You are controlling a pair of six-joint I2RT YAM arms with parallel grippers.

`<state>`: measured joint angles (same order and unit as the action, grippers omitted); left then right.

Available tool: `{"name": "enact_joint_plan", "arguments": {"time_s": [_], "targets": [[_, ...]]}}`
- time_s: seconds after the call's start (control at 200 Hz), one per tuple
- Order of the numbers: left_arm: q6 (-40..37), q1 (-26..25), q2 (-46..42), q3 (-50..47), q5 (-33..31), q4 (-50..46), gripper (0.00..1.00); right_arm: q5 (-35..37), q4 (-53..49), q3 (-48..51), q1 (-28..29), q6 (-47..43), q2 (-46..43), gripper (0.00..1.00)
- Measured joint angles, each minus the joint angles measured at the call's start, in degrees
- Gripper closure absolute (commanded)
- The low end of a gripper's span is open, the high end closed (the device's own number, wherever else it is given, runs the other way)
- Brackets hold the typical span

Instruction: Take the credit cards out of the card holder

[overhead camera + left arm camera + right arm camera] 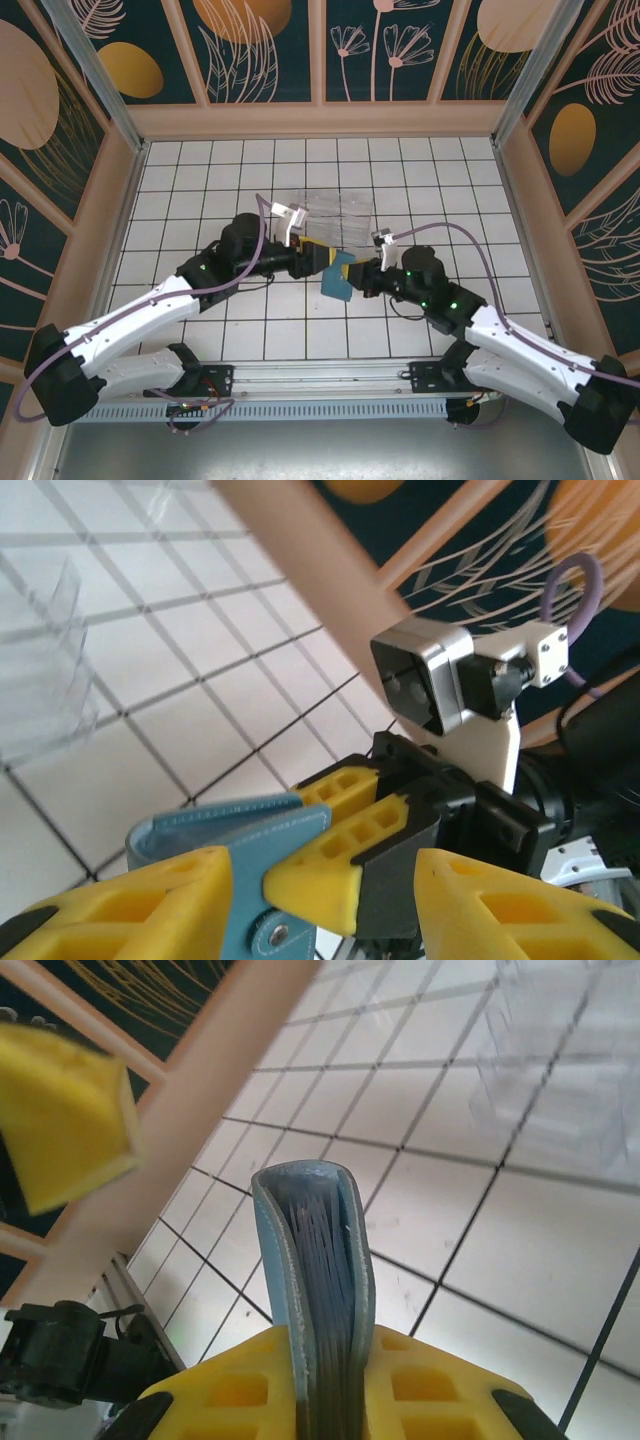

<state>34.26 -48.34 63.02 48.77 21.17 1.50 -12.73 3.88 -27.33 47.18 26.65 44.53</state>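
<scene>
Card holder (337,284) clamped in the shut right gripper (357,271), held off the white tiled table (200,180) at mid-workspace.
The 2 arms are stretched inward, tips almost met, just before a clear plastic tray (332,210). The teal, stitched holder is pinched low down between ribbed yellow fingers (450,1370), its rounded fold pointed away. The left gripper (322,258) is held open, its 2 fingers spread either side of the holder. Cards inside cannot be made out.

Mid-frame, the left yellow-fingered gripper (320,258) stands parted; the right yellow-fingered gripper (353,271) pinches a teal-blue folded card holder (335,286).
</scene>
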Motion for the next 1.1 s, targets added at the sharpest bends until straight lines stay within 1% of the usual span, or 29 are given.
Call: {"name": "enact_joint_plan", "arguments": {"time_s": [0.115,0.25,0.395,0.56,0.711,0.846,0.961,1.101], "targets": [[-7.41,0.00,-1.14,3.91,2.45,-0.44,0.42,-2.01,-0.28,-1.29,-0.04,-10.27,-5.18,0.94],[-14.78,0.00,-2.43,9.25,6.69,-0.72,0.38,-5.09,-0.28,-4.28,-0.04,-18.21,-8.57,0.94],[-20.37,0.00,-4.26,12.79,11.78,-1.57,0.36,-9.73,-0.35,-9.88,-0.04,-23.10,-8.76,0.94],[-24.24,0.00,-6.43,13.05,16.31,-3.10,0.35,-15.19,1.31,-13.25,-0.04,-24.79,-9.66,0.94],[-26.18,0.07,-6.40,13.05,21.20,-3.82,0.41,-20.81,2.91,-15.74,-0.04,-24.81,-8.41,0.93],[-27.82,0.63,-5.27,13.05,25.90,-5.29,0.48,-24.76,3.74,-18.38,-0.04,-24.65,-6.05,0.93],[-28.50,1.90,-4.83,13.05,29.11,-6.45,0.52,-25.77,3.78,-19.06,-0.02,-24.65,-5.35,0.93],[-28.72,3.37,-4.85,13.05,32.81,-6.47,0.61,-25.99,3.80,-19.45,0.02,-24.63,-5.35,0.93]]}}
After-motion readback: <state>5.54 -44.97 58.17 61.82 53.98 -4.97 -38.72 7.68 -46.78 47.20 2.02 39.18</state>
